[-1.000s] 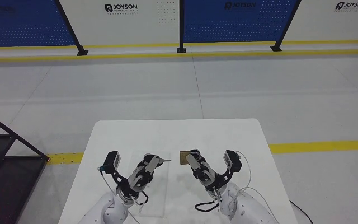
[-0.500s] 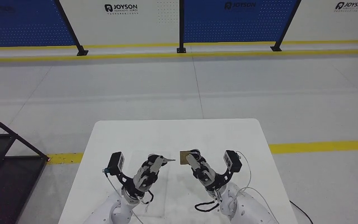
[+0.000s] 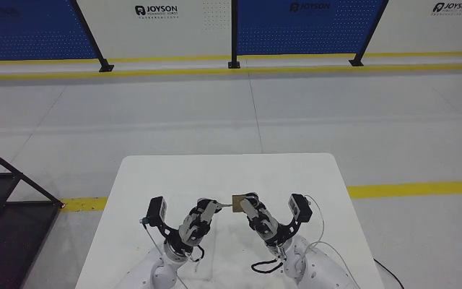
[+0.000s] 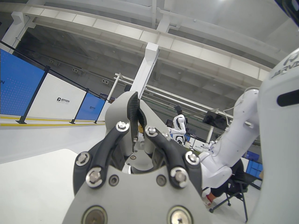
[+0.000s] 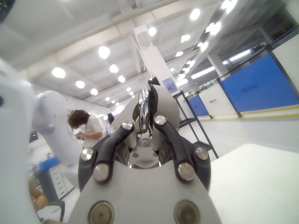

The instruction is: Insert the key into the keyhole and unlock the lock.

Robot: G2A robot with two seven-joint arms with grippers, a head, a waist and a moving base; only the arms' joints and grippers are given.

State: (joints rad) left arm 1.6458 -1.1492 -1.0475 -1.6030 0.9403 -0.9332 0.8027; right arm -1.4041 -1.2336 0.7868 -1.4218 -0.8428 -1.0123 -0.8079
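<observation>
Left jaws clamp the key (image 3: pixel 222 206), its tip right at the lock (image 3: pixel 237 201), which the right jaws clamp above the surface (image 3: pixel 216 170).

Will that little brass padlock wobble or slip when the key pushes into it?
Probably stiff: the small brass padlock looks solid metal. It may be heavy for its size. Its shiny metal shackle, pinched in the right gripper, could slip or swivel as the thin metal key pushes.

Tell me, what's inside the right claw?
The golden lock, pinched inside the right claw; its shiny metal shows between the fingers. Its keyhole is hidden.
</observation>
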